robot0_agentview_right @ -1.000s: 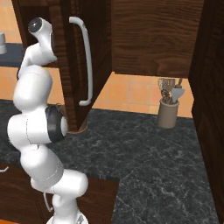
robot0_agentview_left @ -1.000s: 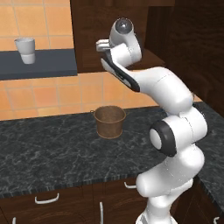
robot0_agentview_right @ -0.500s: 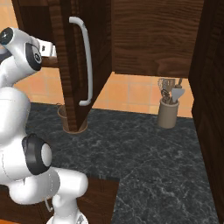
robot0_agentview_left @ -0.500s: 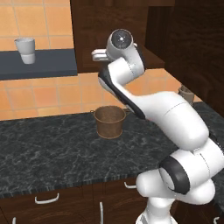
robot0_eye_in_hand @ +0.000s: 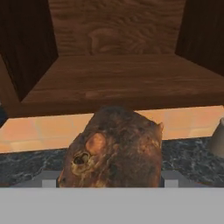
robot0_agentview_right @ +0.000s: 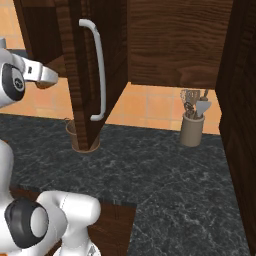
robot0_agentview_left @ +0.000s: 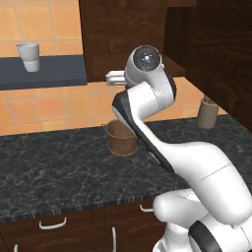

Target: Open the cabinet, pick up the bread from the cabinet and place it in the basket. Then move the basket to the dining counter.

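The tan-brown bread (robot0_eye_in_hand: pixel 114 151) sits right at my gripper in the hand view, held in the air in front of the open cabinet (robot0_eye_in_hand: pixel 118 76), whose shelf is bare. The bread is between my fingertips. My gripper (robot0_agentview_left: pixel 110 78) hangs above the round brown basket (robot0_agentview_left: pixel 121 138) on the black worktop, a little to its left. From the right, the gripper (robot0_agentview_right: pixel 46 76) is left of the swung-out cabinet door (robot0_agentview_right: pixel 75 60) with its silver bar handle (robot0_agentview_right: pixel 99 70). That door hides most of the basket (robot0_agentview_right: pixel 74 134).
A grey-brown utensil holder (robot0_agentview_left: pixel 207 113) (robot0_agentview_right: pixel 192 127) stands at the back right of the black speckled worktop (robot0_agentview_left: pixel 59 167). A white cup (robot0_agentview_left: pixel 28 56) rests on a dark wall shelf at the left. Low drawers with white handles run below the worktop.
The hand has come down and back out of the cabinet with the bread, now lower over the basket. The arm's elbow has swung toward the cameras. The basket has not moved.
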